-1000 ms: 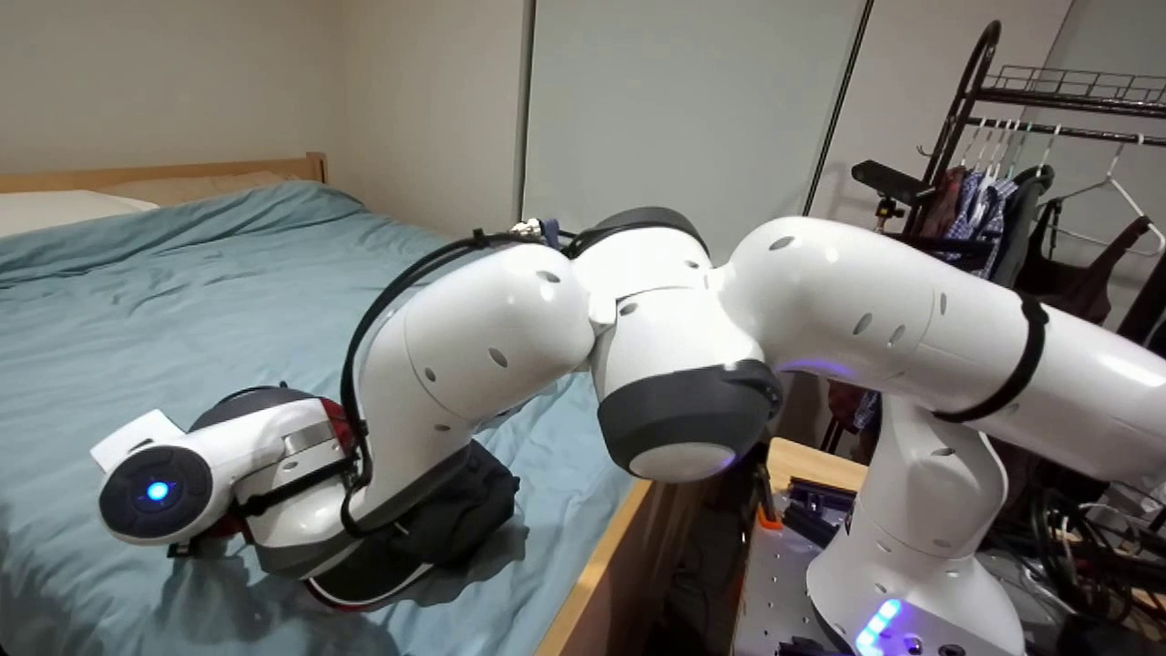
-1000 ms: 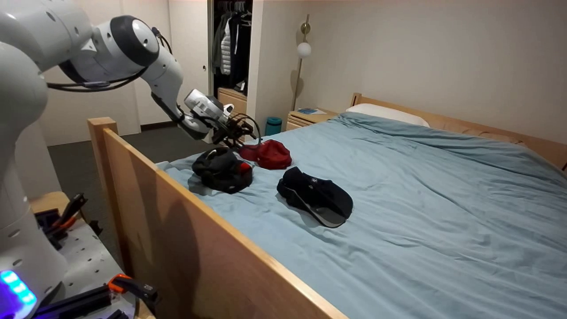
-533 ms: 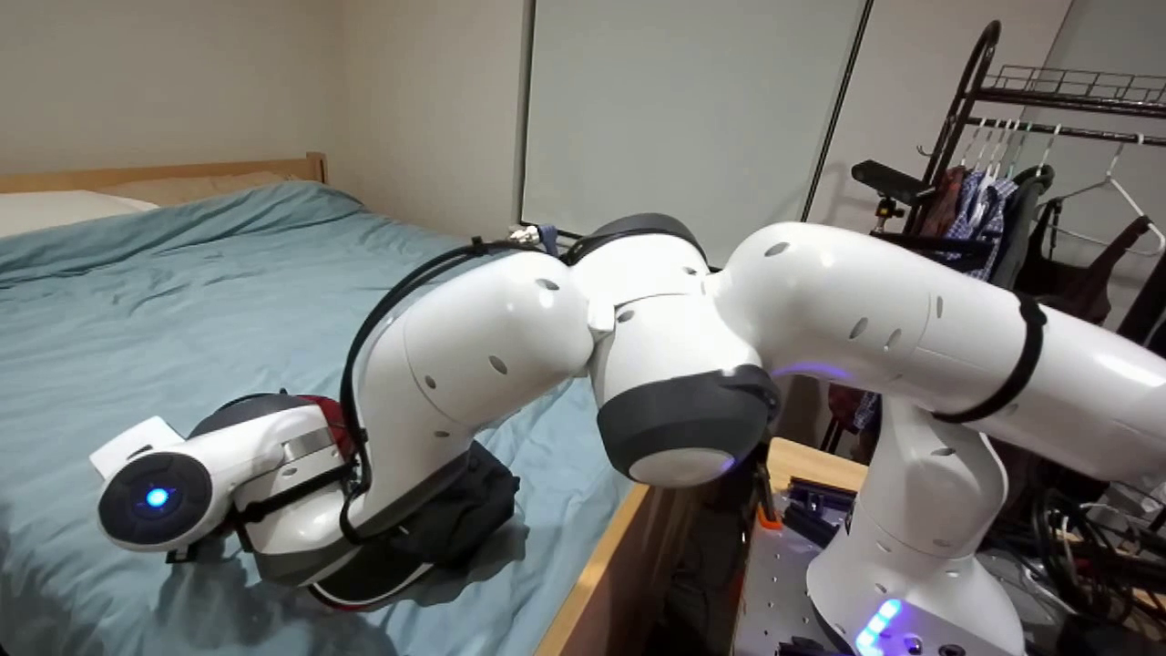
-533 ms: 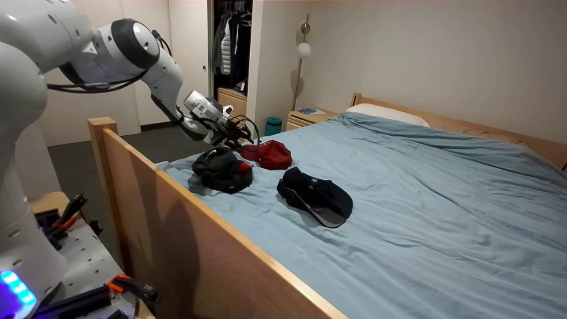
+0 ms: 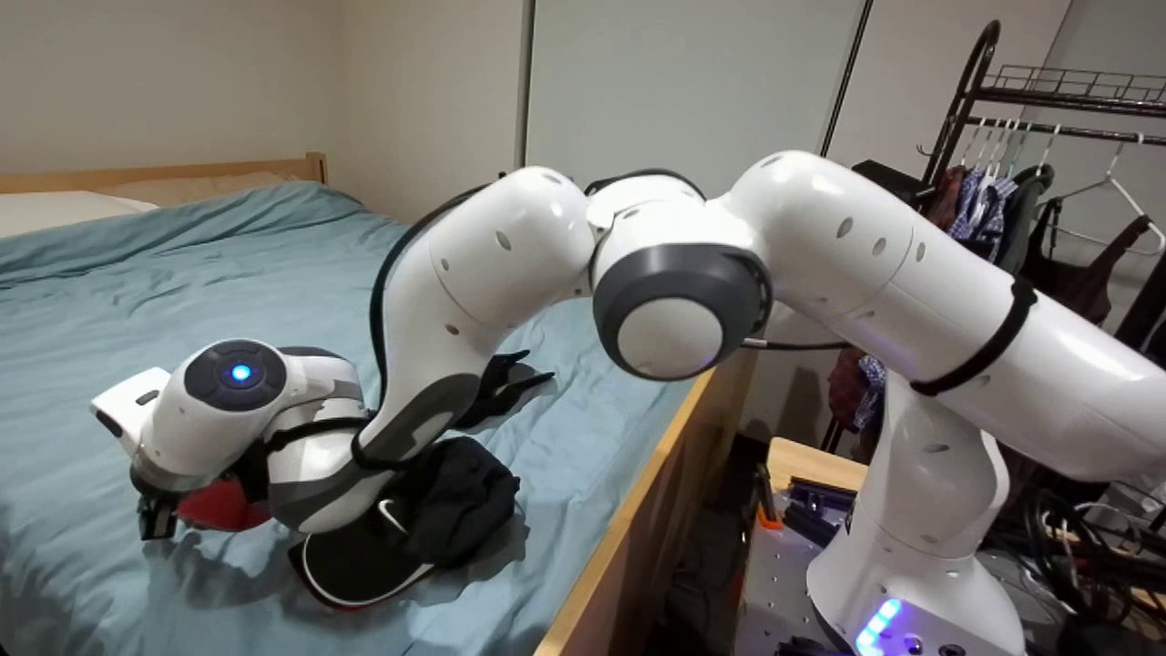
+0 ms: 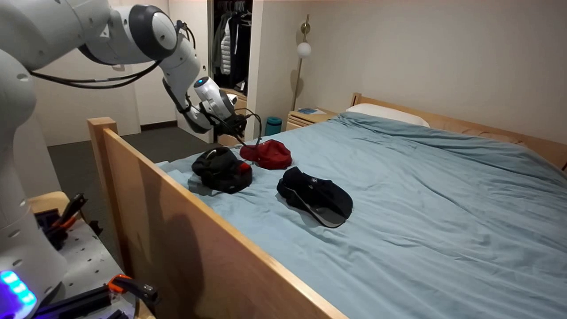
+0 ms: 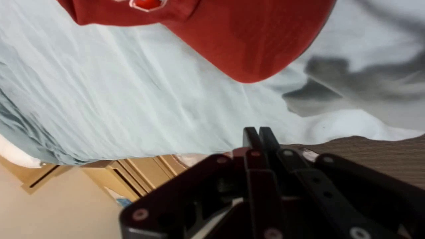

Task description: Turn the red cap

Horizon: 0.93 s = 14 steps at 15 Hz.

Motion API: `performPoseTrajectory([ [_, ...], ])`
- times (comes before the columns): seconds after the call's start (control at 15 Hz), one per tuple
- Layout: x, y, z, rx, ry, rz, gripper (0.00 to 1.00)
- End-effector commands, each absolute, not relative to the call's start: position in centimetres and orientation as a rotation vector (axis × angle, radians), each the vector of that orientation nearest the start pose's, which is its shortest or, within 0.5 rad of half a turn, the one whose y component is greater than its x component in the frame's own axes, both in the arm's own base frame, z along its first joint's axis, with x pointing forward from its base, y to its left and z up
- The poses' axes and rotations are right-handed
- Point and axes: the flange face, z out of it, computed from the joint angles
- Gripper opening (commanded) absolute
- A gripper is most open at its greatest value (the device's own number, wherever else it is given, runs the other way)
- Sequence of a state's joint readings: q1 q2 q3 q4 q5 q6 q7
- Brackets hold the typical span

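End effector nr red cap brim (gap).

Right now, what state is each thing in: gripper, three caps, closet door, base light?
Gripper: shut, empty.
Red cap: on the bed, crown up, not held.
Black cap with white-edged brim: on the bed, not held.
Black cap with grey brim: on the bed, not held.
Closet door: open.
Base light: lit blue.

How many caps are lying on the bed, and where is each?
3. In an exterior view: the red cap farthest back, the left black cap in front of it to the left, the right black cap nearest the camera. The footboard may hide others.
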<state>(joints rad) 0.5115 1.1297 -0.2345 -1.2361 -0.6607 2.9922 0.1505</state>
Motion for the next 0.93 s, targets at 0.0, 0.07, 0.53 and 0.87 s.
performPoseTrajectory([
  [0.0, 68.8, 30.5, 14.7, -2.798, -1.627, -0.875, 0.29],
  [0.07, 68.6, 30.2, 14.5, -2.822, -1.626, -0.776, 0.29],
  [0.53, 70.5, 29.5, 14.6, -3.135, -1.577, -0.613, 0.73],
  [0.87, 70.2, 31.5, 12.9, -3.17, -1.448, -0.659, 0.99],
])
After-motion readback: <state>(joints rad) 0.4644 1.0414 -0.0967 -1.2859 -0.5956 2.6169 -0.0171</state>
